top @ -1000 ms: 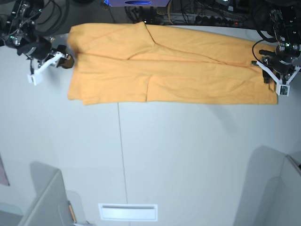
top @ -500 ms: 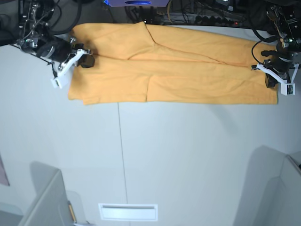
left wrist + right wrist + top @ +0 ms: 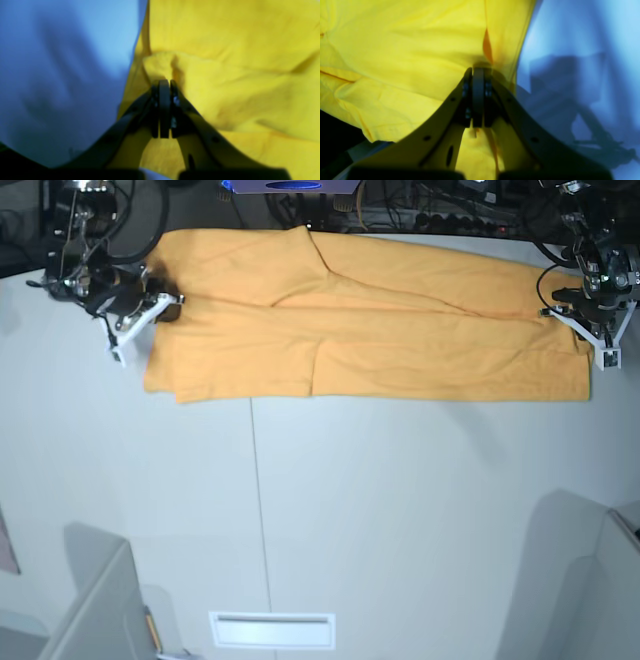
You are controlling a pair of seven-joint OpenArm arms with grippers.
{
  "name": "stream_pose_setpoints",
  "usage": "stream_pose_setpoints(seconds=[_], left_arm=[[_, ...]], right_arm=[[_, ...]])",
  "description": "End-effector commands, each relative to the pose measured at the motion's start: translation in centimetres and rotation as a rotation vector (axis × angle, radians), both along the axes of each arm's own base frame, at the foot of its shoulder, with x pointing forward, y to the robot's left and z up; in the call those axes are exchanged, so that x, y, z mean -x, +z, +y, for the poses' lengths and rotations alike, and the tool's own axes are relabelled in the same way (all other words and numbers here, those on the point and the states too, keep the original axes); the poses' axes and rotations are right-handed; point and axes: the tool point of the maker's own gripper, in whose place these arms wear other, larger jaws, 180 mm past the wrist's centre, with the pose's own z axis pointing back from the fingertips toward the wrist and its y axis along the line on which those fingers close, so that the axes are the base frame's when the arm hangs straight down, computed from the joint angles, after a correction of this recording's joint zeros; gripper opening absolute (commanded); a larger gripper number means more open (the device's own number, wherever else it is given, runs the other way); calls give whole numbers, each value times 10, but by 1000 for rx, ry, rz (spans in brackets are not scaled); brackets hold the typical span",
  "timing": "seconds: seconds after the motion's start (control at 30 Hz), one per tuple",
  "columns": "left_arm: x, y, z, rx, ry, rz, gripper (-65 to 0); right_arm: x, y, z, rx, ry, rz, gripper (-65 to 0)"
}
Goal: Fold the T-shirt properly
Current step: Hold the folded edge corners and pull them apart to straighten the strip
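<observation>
Orange T-shirt unmoved — both end effectors, left and right, earlier open, now pinching its ends.

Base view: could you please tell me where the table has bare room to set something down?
The widest bare stretch of the table lies in front of the T-shirt, below its lower hem. The far strip is crowded: the shirt spans it, with the right gripper pinching one end and the left gripper the other.
</observation>
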Motion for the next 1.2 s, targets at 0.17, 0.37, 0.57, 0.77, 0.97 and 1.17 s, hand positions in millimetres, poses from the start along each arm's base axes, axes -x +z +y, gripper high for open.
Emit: stream_pose_setpoints(seconds=[0.17, 0.37, 0.57, 0.77, 0.97, 1.17], left_arm=[[-33, 69, -1, -102, -56, -181, -650], [-31, 72, -34, -85, -115, -199, -650], [-10, 32, -45, -26, -130, -90, -650], [6, 25, -16, -32, -37, -66, -650], [13, -2, -8, 11, 16, -14, -650], [-9, -31, -20, 94, 24, 7, -650]], right_arm=[[-23, 32, 0, 36, 34, -126, -650], [-22, 54, 29, 23, 131, -170, -650], [-10, 37, 49, -13, 173, -118, -650], [-3, 25, 41, -7, 148, -91, -650], [-13, -1, 30, -15, 99, -28, -650], [-45, -9, -1, 123, 92, -47, -650]])
